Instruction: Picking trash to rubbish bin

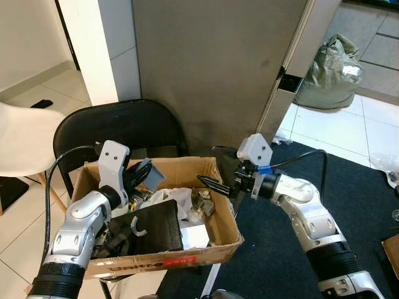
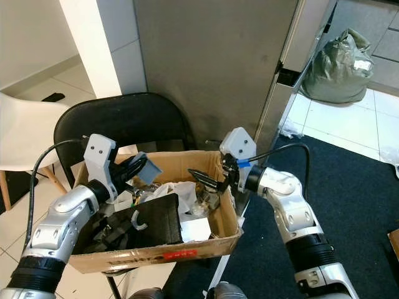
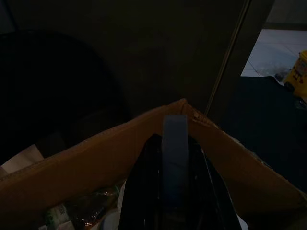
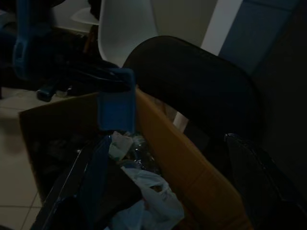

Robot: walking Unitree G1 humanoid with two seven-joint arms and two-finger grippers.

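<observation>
An open cardboard box full of trash rests on a black folding chair. Inside it lie a black pouch, a crumpled white plastic bag and small wrappers. My left gripper hovers over the box's far left part, shut on a flat blue-grey piece, which looks like a blue strip between the fingers in the left wrist view. My right gripper is open at the box's right wall, one finger inside and the cardboard rim between its fingers.
A white chair stands at the left. A tall grey panel rises behind the box. A stuffed green-grey bag sits on the tiles at the back right. Dark carpet covers the floor to the right.
</observation>
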